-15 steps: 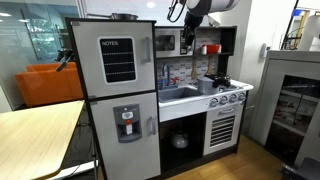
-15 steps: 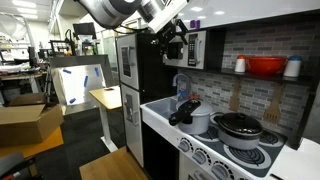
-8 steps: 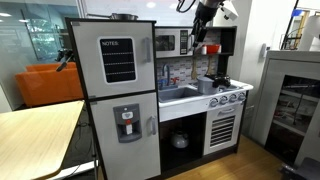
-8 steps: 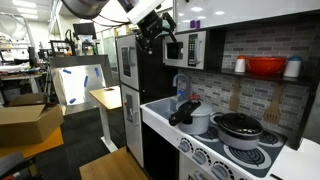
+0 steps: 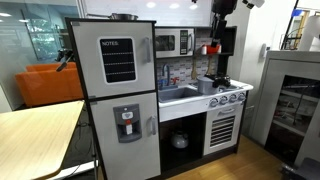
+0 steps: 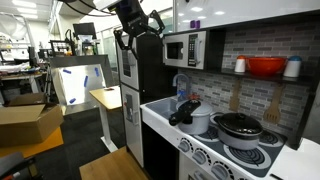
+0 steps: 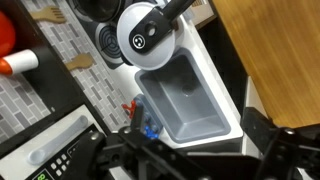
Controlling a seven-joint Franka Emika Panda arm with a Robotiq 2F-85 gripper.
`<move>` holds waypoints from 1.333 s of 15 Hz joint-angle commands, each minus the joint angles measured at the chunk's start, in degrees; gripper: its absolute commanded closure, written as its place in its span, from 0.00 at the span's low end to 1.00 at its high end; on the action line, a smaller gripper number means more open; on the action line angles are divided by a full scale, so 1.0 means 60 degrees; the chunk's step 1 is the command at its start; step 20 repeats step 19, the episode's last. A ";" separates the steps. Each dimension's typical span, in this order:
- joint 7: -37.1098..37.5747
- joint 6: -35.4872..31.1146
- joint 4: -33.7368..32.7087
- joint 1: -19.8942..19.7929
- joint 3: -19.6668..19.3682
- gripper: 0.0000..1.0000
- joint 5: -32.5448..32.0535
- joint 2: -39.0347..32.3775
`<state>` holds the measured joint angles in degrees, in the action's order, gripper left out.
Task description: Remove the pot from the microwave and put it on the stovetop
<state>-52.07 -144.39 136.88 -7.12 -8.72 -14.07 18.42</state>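
— While the gripper (image 6: 138,34) hangs high, left of the microwave (image 6: 185,48), are the jaws holding anything?
— No, they're spread apart and empty. The pot (image 6: 199,121) stands at the sink's (image 7: 185,100) right end, just beside the black-lidded grey pan (image 6: 238,126) on the stovetop (image 6: 215,156).

Likely office lab: desks (image 5: 35,130), toy kitchen (image 5: 215,125)

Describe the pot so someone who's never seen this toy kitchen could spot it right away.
In the toy kitchen, find the sink and the stovetop beside it. The pot stands where the two meet. It is pale silvery with a black handle, while the grey pan next to it has a black lid.
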 commanded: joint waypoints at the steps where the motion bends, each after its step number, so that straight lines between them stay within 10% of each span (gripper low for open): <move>1: 0.1723 0.1562 -0.0543 -0.0200 0.0203 0.00 -0.0302 -0.0030; 11: 0.5538 0.5538 -0.3732 0.0007 0.0021 0.00 0.0638 -0.1941; 20: 0.5482 0.5257 -0.3534 0.0011 0.0020 0.00 0.0492 -0.1871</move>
